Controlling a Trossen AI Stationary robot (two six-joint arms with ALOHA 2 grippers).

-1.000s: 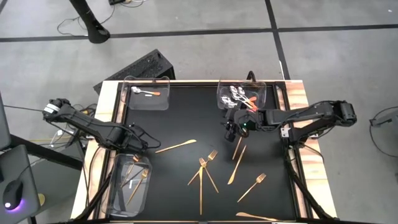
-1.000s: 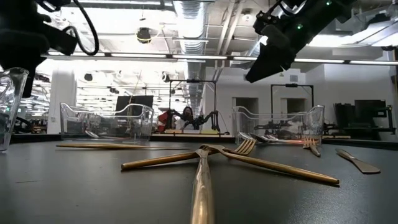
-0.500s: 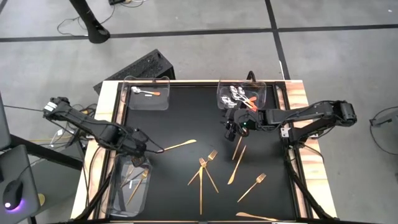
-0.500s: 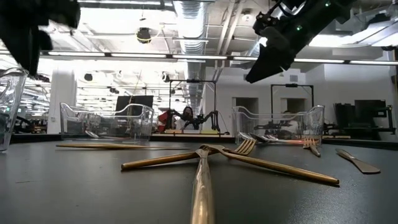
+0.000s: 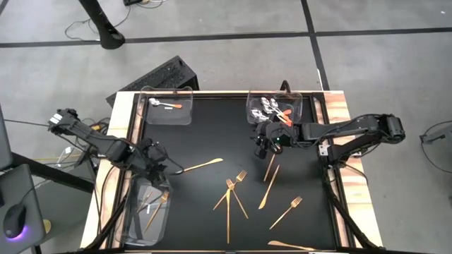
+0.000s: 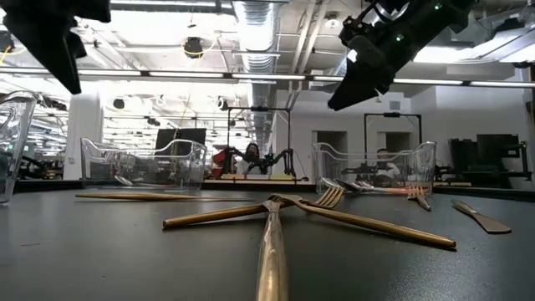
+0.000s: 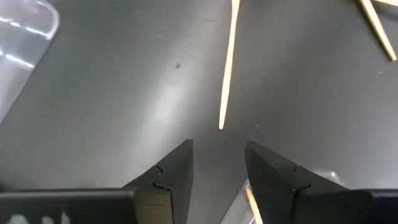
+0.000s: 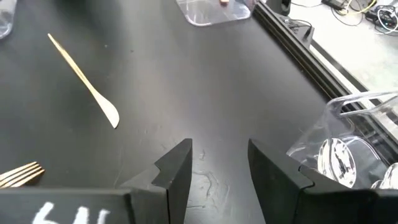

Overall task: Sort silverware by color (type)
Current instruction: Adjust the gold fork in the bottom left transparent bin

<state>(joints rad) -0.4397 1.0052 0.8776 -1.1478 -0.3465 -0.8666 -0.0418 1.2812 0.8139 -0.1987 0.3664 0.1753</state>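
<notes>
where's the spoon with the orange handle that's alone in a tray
In the high view, the spoon lies in the far-left clear tray, at the table's far edge.

Gold forks (image 5: 232, 194) and knives (image 5: 268, 186) scattered flat mid-table, red-handled spoons (image 5: 272, 107) in tray

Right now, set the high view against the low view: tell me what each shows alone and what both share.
Only the high view shows the near-left tray holding gold utensils, with the left gripper above its far end, beside a gold knife. Only the low view shows the room behind: ceiling lights and ducts. Both show the crossed gold forks and the raised right gripper.
</notes>
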